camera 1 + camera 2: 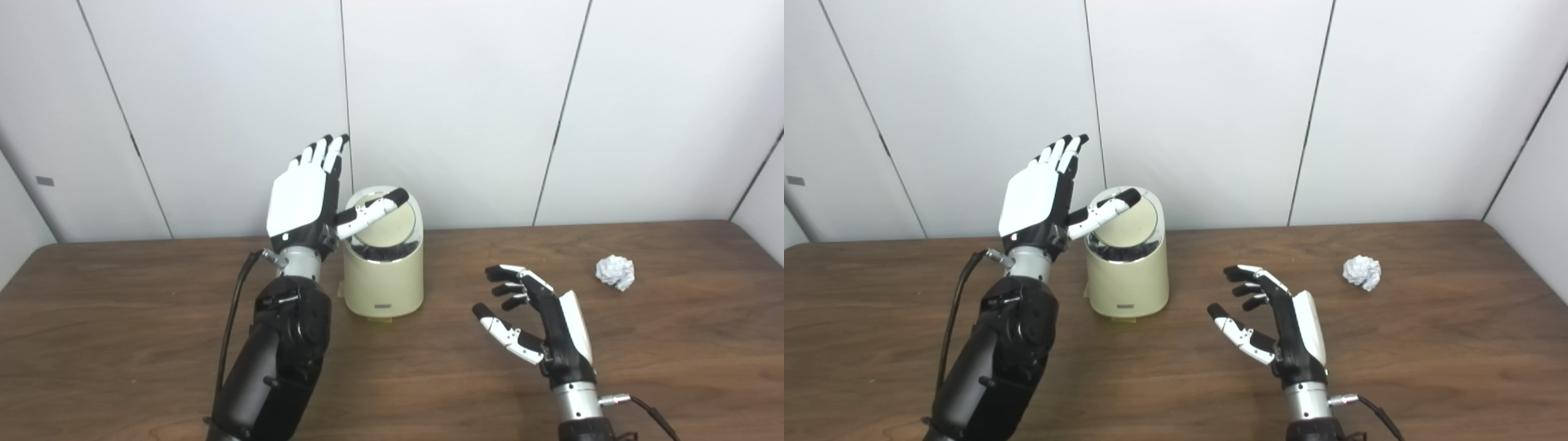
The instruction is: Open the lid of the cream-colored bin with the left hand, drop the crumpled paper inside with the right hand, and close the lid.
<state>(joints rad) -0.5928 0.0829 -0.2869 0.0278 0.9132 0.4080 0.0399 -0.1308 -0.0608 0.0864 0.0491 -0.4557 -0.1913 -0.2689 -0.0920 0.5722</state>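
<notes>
left hand spread, raised just left of bin, thumb over tilted lid | right hand partly closed, holding nothing, low over surface | paper ball on surface, right of and beyond right hand, well apart from bin | right hand nearer paper

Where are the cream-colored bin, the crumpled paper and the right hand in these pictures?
cream-colored bin (384, 285): left eye view, front wall of its body.
crumpled paper (615, 272): left eye view, middle of the white ball.
right hand (1274, 324): right eye view, dark palm.
</notes>
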